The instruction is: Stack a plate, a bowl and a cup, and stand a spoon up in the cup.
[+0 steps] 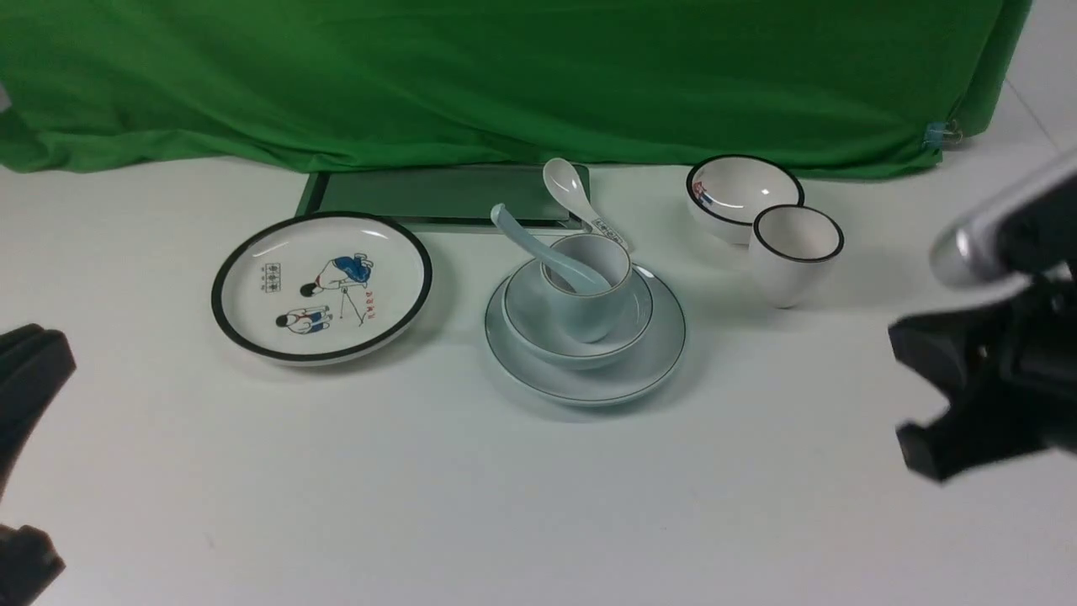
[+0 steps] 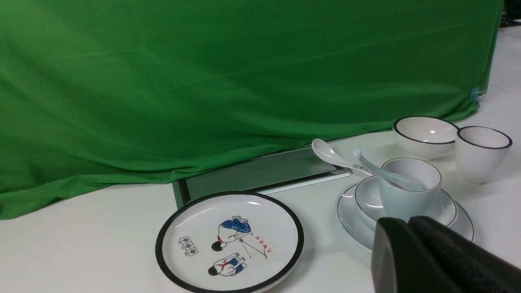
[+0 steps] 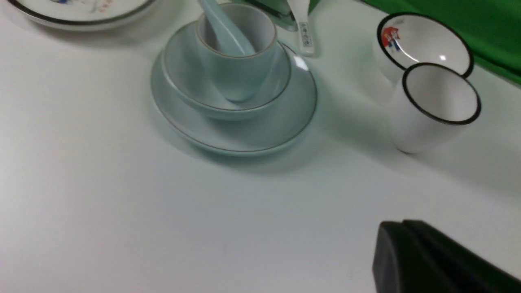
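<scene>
Spoon (image 1: 538,248) work looks finished, and both hands are well clear of it: the right hand (image 1: 942,404) hangs at the right edge of the front view with its fingers pressed together on nothing, and the left hand (image 1: 25,454) sits at the left edge, also pressed together and empty, its dark fingers (image 2: 427,256) filling a corner of the left wrist view. Inward from the right hand stand a white cup (image 1: 795,252) and, touching it behind, a white bowl (image 1: 740,194), both black-rimmed. Near the middle of the surface (image 1: 505,505) is the stack: the plate (image 1: 589,379) lies flat, the bowl (image 1: 522,316) sits in it, and the cup (image 1: 589,295) stands in the bowl. The spoon's scoop is down in the cup and its handle leans out over the rim toward the far left. A second white spoon (image 1: 572,194) lies just behind the stack, and a picture plate (image 1: 320,286) sits to the left, apart from it. My judgement is that the risks are few: the cup has a rounded base and looks a little tilted in the bowl, so a knock from either arm moving past could rock it and tip the leaning spoon out. The right hand is nearest the white cup, so a careless sweep inward could push that into the plate.
</scene>
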`<state>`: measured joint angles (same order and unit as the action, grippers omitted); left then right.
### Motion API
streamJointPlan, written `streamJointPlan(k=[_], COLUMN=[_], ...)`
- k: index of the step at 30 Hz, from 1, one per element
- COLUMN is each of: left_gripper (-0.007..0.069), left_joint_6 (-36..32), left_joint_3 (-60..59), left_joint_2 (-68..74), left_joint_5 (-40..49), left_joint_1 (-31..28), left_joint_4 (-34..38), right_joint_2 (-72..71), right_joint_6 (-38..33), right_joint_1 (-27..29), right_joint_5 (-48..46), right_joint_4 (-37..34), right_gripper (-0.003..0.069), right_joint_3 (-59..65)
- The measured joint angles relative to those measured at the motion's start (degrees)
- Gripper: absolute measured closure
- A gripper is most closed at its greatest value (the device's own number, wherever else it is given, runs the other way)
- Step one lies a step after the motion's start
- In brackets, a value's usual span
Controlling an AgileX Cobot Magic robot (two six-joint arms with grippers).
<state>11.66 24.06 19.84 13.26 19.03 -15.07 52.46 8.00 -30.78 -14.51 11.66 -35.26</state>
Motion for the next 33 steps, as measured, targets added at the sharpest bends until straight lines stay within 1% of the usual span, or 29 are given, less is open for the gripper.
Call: streamJointPlan(k=[3, 6, 9, 11, 14, 21, 22, 23, 25, 28, 30, 31, 33], left_gripper=[0.0654, 0.0654, 0.0654, 0.0654, 0.0654, 0.0654, 0.0654, 0.0654, 0.0654, 0.0654, 0.0654, 0.0654, 0.0654], left_joint_6=[0.00, 0.00, 0.00, 0.00, 0.00, 0.00, 0.00, 0.00, 0.00, 0.00, 0.00, 0.00, 0.00], left_joint_3=[0.00, 0.00, 0.00, 0.00, 0.00, 0.00, 0.00, 0.00, 0.00, 0.00, 0.00, 0.00, 0.00], left_joint_2=[0.00, 0.00, 0.00, 0.00, 0.00, 0.00, 0.00, 0.00, -0.07, -0.07, -0.07, -0.07, -0.07], left_joint_5=[-0.21, -0.25, -0.27, -0.27, -0.27, -0.32, -0.32, -0.32, -0.42, -0.36, -0.36, -0.30, -0.30], left_joint_1=[0.00, 0.00, 0.00, 0.00, 0.00, 0.00, 0.00, 0.00, 0.00, 0.00, 0.00, 0.00, 0.00], left_joint_4=[0.00, 0.00, 0.00, 0.00, 0.00, 0.00, 0.00, 0.00, 0.00, -0.05, -0.05, -0.05, -0.05], right_joint_2=[-7.77, -10.88, -11.59, -11.59, -11.59, -11.74, -12.44, -13.58, -15.68, -25.81, -29.73, -34.84, -40.07], right_joint_6=[1.63, 3.33, 4.43, 5.29, 7.53, 8.60, 8.66, 8.36, 7.82, 0.52, -3.22, -6.15, -8.62], right_joint_1=[0.00, 0.00, 0.00, 0.00, 0.00, 0.00, 0.00, 0.22, 0.59, 4.54, 6.67, 9.21, 12.28], right_joint_5=[14.51, 24.61, 32.02, 34.10, 34.89, 35.23, 36.41, 37.42, 36.41, 31.93, 30.84, 29.80, 28.07], right_joint_4=[0.00, 0.00, 0.00, 0.05, 0.05, 0.05, 0.05, -0.25, -1.41, -11.02, -13.00, -14.47, -15.27], right_gripper=[0.0645, 0.0645, 0.0643, 0.0641, 0.0638, 0.0622, 0.0622, 0.0628, 0.0642, 0.0648, 0.0648, 0.0648, 0.0648], right_joint_3=[13.29, 20.88, 25.72, 28.06, 30.00, 33.06, 34.35, 35.28, 35.39, 35.70, 35.70, 35.70, 35.70])
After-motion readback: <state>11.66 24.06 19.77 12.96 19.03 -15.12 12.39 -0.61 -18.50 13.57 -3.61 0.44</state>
